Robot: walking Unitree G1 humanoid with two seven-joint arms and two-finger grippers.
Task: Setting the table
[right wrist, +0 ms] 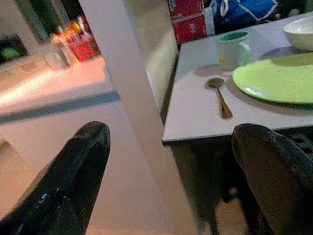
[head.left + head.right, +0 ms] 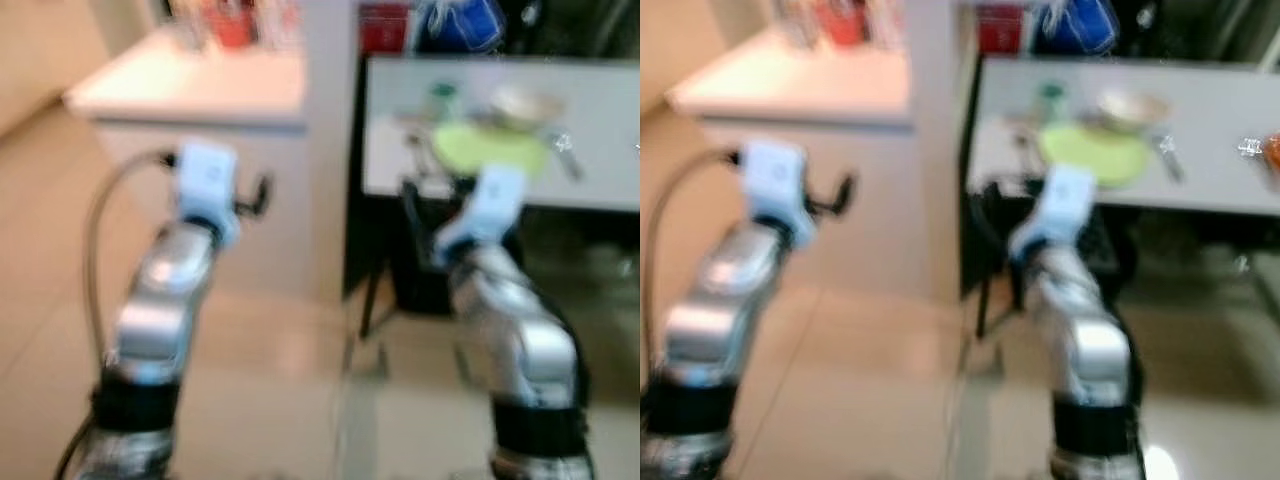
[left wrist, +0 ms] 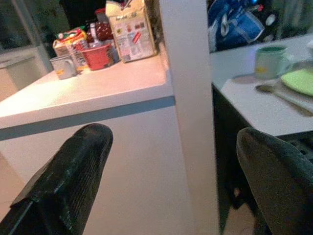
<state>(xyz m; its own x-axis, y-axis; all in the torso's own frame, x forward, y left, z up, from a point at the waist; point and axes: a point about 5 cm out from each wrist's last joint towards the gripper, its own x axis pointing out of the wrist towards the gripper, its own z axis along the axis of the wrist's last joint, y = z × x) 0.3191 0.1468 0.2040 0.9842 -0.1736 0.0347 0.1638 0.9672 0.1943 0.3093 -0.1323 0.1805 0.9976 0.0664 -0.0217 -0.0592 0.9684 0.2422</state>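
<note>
grey table [image 1: 195,115] is set with a green plate [image 1: 276,78]; a spoon [image 1: 220,98] and mug [image 1: 234,49] are laid beside the plate. left gripper [image 3: 171,181] and right gripper [image 1: 168,181] are held spread, empty, short of the table.

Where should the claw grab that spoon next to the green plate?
Grip the spoon across its slim handle, coming from above. It lies flat on the table, handle toward the near edge, with bare tabletop either side between it and the green plate.

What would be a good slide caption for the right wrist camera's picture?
Between open black fingers, a table set with a green plate, spoon, mug and bowl.
</note>
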